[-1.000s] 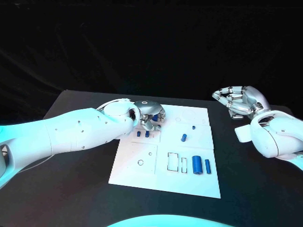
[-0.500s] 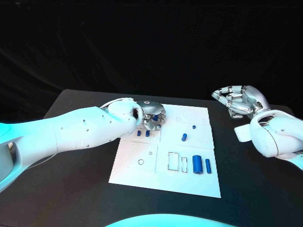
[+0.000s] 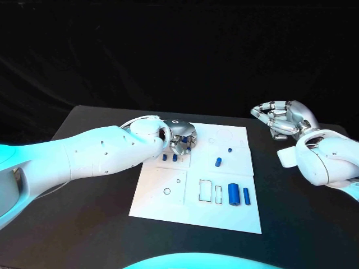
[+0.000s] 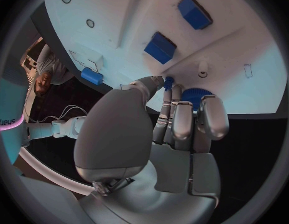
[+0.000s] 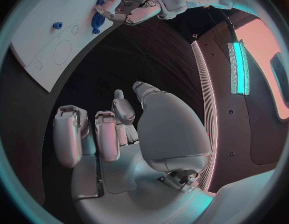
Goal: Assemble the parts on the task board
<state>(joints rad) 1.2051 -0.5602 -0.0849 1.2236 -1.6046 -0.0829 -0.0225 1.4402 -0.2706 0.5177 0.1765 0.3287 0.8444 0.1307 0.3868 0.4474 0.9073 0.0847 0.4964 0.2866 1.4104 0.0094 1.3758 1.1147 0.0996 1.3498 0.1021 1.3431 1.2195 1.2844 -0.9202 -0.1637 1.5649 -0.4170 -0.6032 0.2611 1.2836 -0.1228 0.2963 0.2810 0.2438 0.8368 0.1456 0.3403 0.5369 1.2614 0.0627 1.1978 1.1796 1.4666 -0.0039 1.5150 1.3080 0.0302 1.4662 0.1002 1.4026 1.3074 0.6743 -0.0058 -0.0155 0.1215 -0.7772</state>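
Black table [image 3: 82,185] carries the white task board [image 3: 171,207]. Left hand [image 3: 179,140] pinches a small blue part [image 4: 168,82] at frame centre. Right hand [image 3: 283,120], fingers curled empty, upper right.

Task board [image 3: 228,216]: smooth white plate, matt finish. Parts [image 3: 233,194]: blue, plastic in look, slight sheen. Both hands, left [image 3: 179,140] and right [image 3: 283,120], show glossy silver metal; the surface [image 3: 91,224] is matt black.
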